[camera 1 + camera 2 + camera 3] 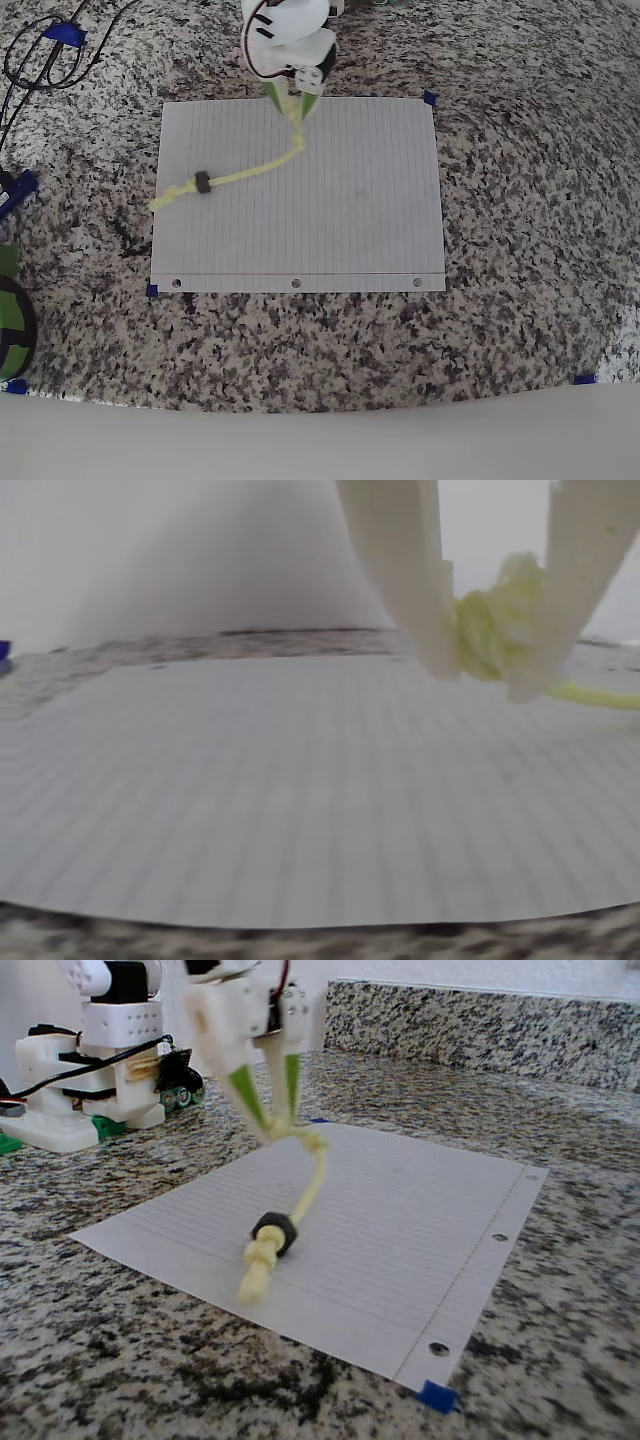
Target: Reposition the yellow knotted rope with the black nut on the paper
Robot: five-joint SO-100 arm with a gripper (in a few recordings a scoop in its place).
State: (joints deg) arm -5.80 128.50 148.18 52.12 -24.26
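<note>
The yellow knotted rope (250, 172) lies slanted across the upper left of the paper (350, 200). Its far end reaches the paper's left edge. The black nut (202, 183) is threaded on it near that end, beside a knot. My gripper (293, 108) stands at the paper's top edge, shut on the rope's other knotted end. In the wrist view the knot (495, 625) is pinched between my white fingers (400, 570), and the cord trails off right. In the fixed view my gripper (277, 1128) holds that rope (310, 1185) end raised, while the nut (275, 1232) rests on the paper (400, 1230).
Blue tape tabs (430, 98) mark the paper's corners on the speckled granite counter. Black cables (40, 60) lie at the top left and a green object (10, 320) sits at the left edge. The arm's base (90, 1070) stands behind the paper, before a pale wall (480, 1025).
</note>
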